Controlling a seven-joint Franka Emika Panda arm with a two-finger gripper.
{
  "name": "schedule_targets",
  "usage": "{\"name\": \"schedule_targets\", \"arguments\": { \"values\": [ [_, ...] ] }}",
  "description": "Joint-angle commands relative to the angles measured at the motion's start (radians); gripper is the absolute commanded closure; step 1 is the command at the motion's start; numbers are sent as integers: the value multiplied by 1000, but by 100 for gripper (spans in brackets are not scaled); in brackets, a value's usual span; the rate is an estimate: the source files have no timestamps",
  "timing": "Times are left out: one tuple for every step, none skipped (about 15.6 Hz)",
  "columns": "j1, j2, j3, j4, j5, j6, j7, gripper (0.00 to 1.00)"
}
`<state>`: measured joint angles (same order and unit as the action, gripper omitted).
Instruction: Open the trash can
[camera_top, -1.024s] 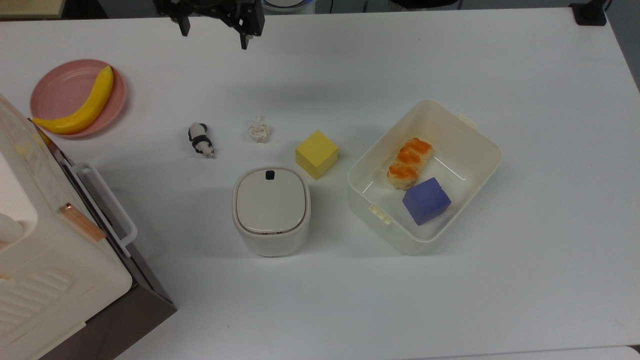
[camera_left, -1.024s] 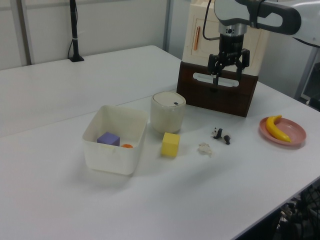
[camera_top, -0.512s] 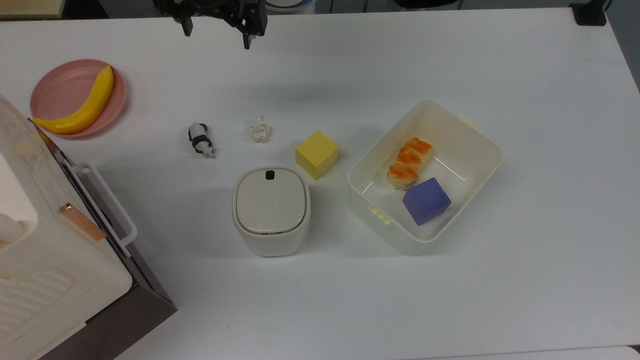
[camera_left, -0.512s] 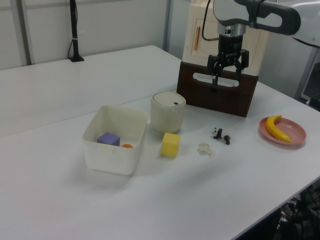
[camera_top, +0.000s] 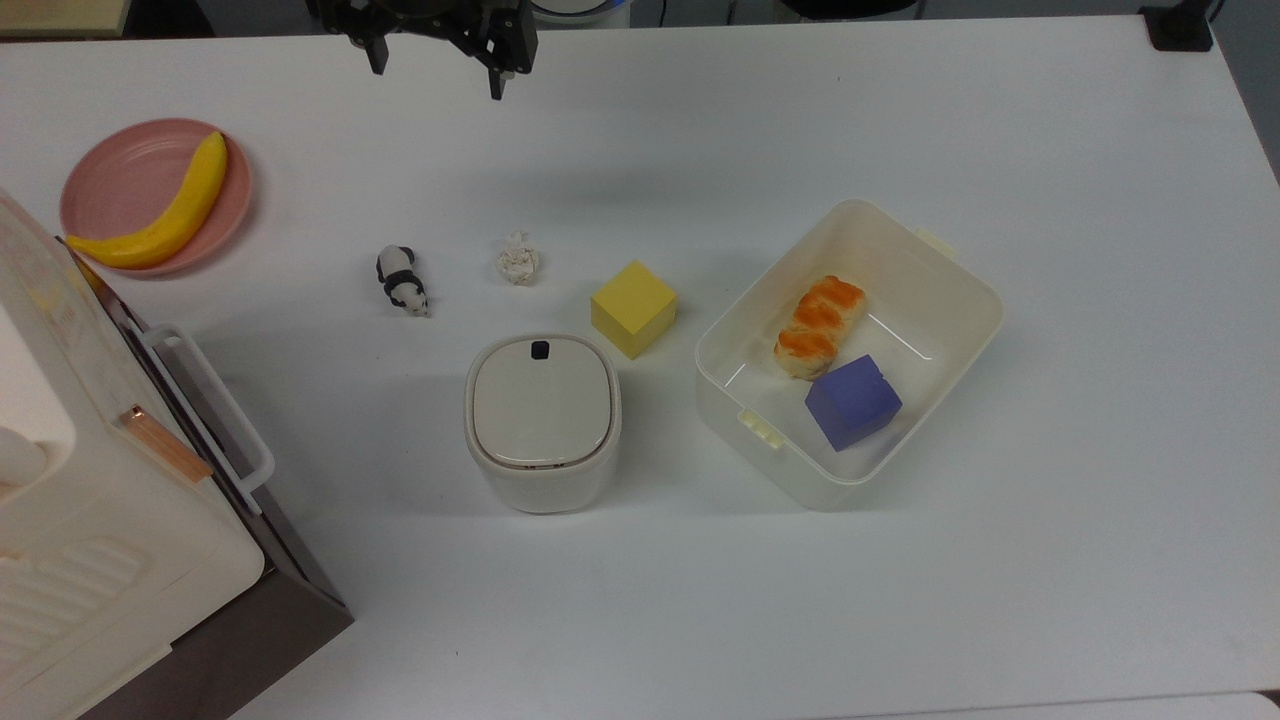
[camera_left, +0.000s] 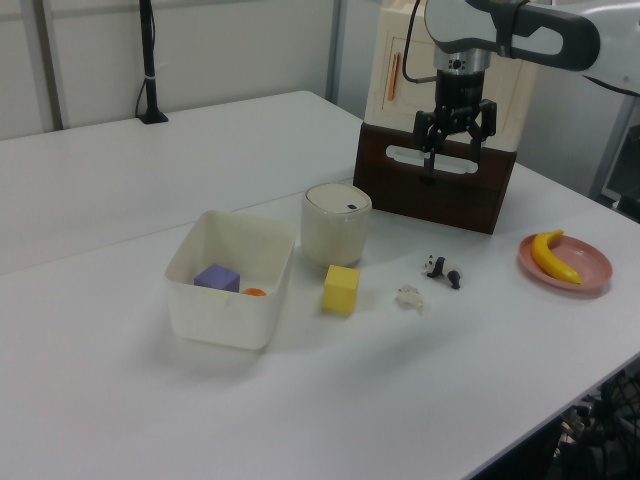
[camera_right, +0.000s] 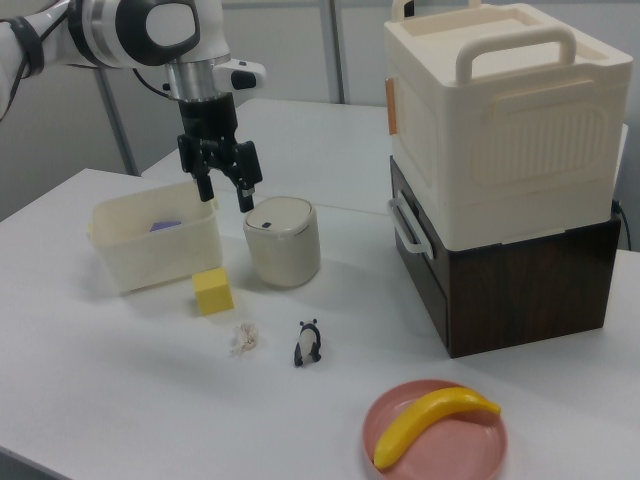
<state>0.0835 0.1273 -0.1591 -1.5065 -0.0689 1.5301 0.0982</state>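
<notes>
One gripper (camera_top: 435, 72) hung above the table (camera_top: 700, 120), fingers spread wide and holding nothing, well apart from the trash can (camera_top: 541, 422). Trash can sat mid-table with its lid shut, black button (camera_top: 539, 349) on the edge facing the gripper. In the top view, a yellow cube (camera_top: 633, 308) lay just beside its upper right, and a tub (camera_top: 960, 290) stood further right.

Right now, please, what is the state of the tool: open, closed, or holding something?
Tool: open, holding nothing, in the air above the table, apart from the trash can.
</notes>
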Motion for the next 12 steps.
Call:
{"name": "schedule_targets", "arguments": {
  "values": [
    [12, -8, 0, -21, 15, -10, -2, 0],
    [12, -8, 0, -24, 21, -8, -2, 0],
    [12, -5, 0, -24, 30, -7, -3, 0],
    [12, -3, 0, -24, 40, 7, -3, 0],
    [10, -3, 0, -26, 43, 27, -2, 1],
    [10, 3, 0, -26, 47, 45, -5, 12],
    [7, 14, 0, -26, 63, 79, -6, 25],
    [5, 20, 0, -26, 84, 125, -14, 47],
    [2, 35, 0, -29, 110, 171, -32, 67],
    [2, 55, 0, -29, 142, 211, -49, 83],
    [7, 83, 0, -26, 165, 258, -55, 94],
    [12, 109, 0, -26, 172, 312, -55, 100]
  ]
}}
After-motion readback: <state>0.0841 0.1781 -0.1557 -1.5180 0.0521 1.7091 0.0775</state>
